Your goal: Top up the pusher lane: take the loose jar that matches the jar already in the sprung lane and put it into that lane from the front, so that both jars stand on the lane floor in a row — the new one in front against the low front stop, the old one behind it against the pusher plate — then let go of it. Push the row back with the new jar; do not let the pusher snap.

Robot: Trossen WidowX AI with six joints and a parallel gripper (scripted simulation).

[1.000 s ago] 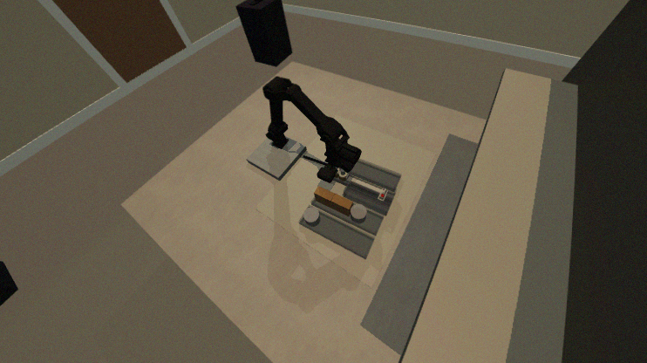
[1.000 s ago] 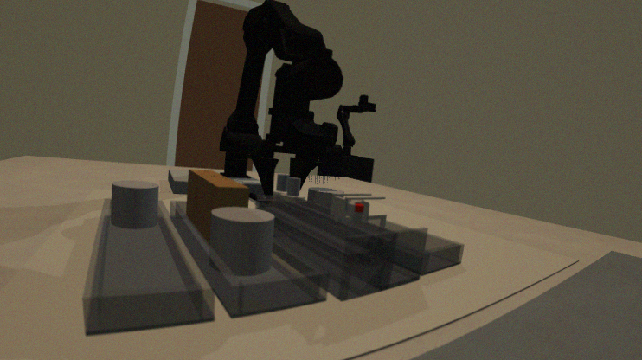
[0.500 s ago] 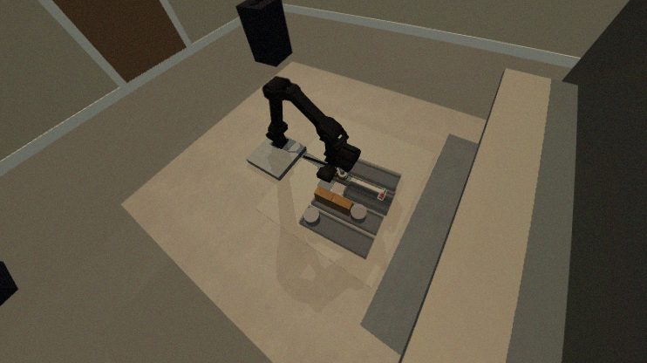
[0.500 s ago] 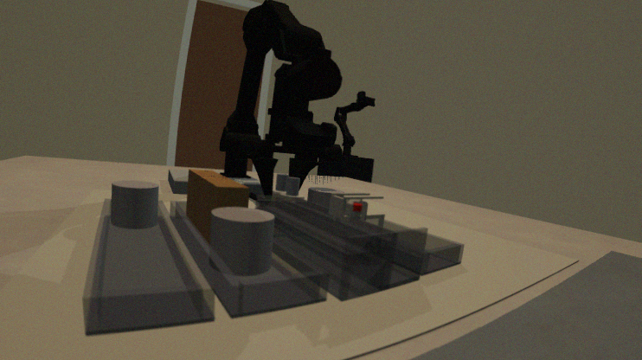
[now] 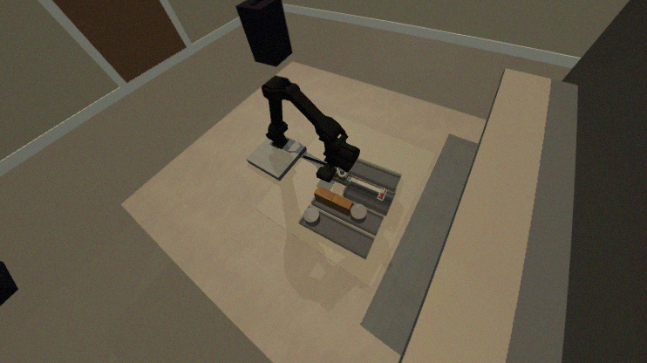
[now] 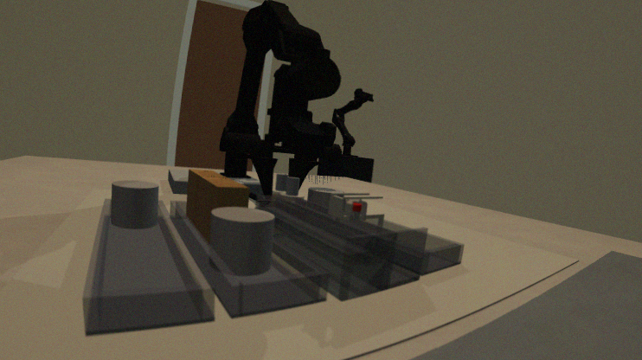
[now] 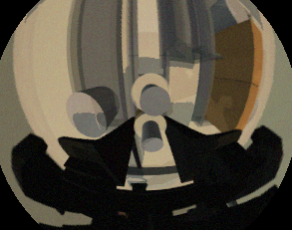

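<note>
Gripper (image 7: 150, 138) points steeply down, clamping small jar (image 7: 150, 131) at lane front.

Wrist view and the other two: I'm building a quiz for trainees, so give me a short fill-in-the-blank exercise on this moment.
1. The gripper is shut on a small ____.
2. The tall box standing in the lanes is ____ in colour.
3. In the exterior view, the two big cylinders nearest the camera are ____ in colour.
4. The small marker on the far lane is ____.

Missing words: jar; orange-brown; grey; red
</note>
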